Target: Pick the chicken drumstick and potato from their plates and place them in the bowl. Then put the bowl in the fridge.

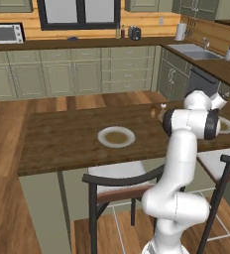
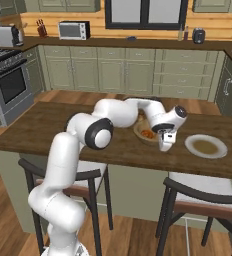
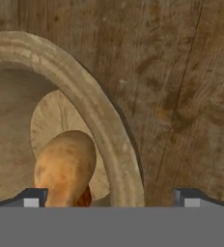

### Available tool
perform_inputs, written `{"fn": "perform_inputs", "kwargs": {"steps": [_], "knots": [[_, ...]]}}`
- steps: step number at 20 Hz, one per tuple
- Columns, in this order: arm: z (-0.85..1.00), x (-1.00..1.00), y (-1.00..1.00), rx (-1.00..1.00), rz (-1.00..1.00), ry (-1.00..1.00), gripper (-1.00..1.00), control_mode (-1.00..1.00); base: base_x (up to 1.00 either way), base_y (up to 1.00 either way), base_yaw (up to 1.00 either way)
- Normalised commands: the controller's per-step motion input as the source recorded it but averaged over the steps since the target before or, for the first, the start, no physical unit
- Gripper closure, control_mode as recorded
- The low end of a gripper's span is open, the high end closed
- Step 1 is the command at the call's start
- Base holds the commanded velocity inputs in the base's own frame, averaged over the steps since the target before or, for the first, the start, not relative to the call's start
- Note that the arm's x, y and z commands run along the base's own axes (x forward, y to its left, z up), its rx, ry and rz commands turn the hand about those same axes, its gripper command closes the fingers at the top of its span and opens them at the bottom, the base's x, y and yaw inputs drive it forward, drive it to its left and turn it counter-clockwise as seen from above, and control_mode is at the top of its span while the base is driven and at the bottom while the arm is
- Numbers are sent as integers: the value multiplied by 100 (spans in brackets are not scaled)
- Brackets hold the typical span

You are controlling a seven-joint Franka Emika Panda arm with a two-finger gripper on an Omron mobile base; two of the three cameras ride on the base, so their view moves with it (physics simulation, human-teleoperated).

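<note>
In my hand view the potato lies inside the wooden bowl, down on its pale floor, just above my left finger tip; a sliver of orange-brown, probably the chicken drumstick, peeks out beside it. My fingers stand wide apart and grip nothing: one tip sits over the bowl's inside, the other over bare counter past the bowl's rim, so the rim runs between them. From the right base view the gripper hangs at the bowl's near right edge, pointing down, with the orange-brown piece visible inside. The arm rises from the base, bends at a dark elbow and reaches forward over the counter to the bowl. One plate lies to the right of the bowl, apart from it; in the left base view another plate sits well to the left of the arm on the same dark wood counter. Beyond the bowl stand green-grey cabinets, a microwave and a stove.
</note>
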Motion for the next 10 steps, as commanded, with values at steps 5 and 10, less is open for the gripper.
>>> {"fn": "perform_inputs", "kwargs": {"steps": [5,10], "knots": [[-98,-25,23,0,10,0,-100,-100,0,0,0],[-29,1,25,0,3,-8,-100,-100,0,0,0]]}}
